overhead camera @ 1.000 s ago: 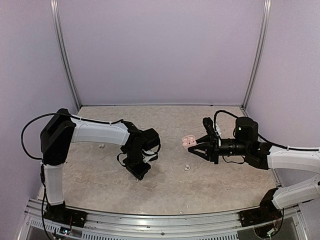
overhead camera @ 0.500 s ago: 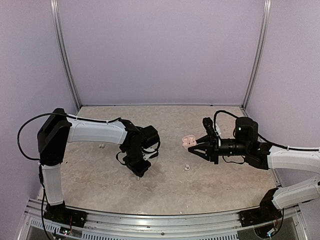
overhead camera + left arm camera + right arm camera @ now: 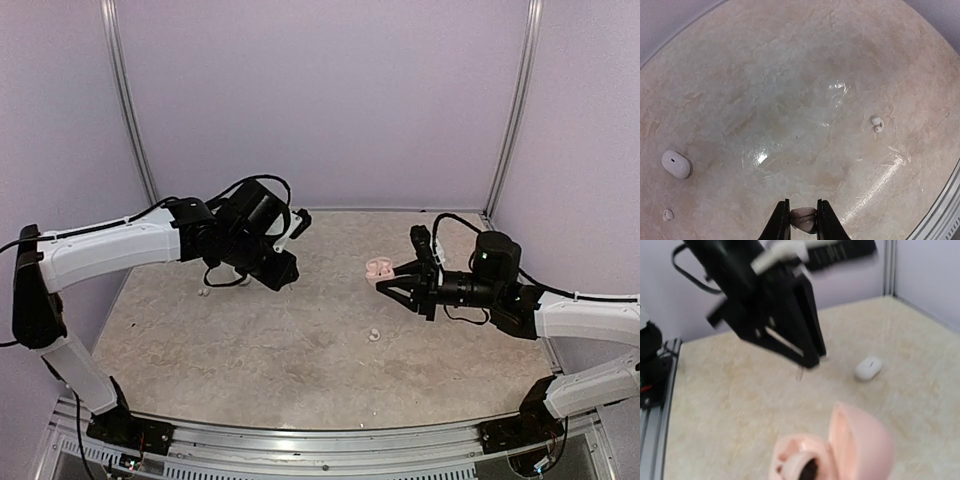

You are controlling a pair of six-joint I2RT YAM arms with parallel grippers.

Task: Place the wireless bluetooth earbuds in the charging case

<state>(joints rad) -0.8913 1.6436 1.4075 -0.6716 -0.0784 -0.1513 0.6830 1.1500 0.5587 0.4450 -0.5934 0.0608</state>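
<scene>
Above the left half of the stone-patterned table (image 3: 300, 385), the left gripper (image 3: 803, 210) hung clear of the surface, its two fingers (image 3: 783, 222) drawn in on a tiny pale earbud (image 3: 804, 220) pinched between them. The right wrist view showed that bud only as a small blurred drop under the black tips. Across the gap, well apart from it, the right gripper (image 3: 388, 283) pointed toward the left arm and clasped the pink charging case (image 3: 835, 450), which sat at its fingertips with the lid swung open and standing up on one side. One socket in the base showed dark, and the blur hid whether anything sat in the other. A second earbud (image 3: 375, 335) lay loose on the table, nearer the arms' bases than the right gripper. A third earbud (image 3: 203, 293) lay by the left arm. A closed white case (image 3: 676, 163), oval and pebble-like, lay flat on the table near that third bud, apart from both grippers.
</scene>
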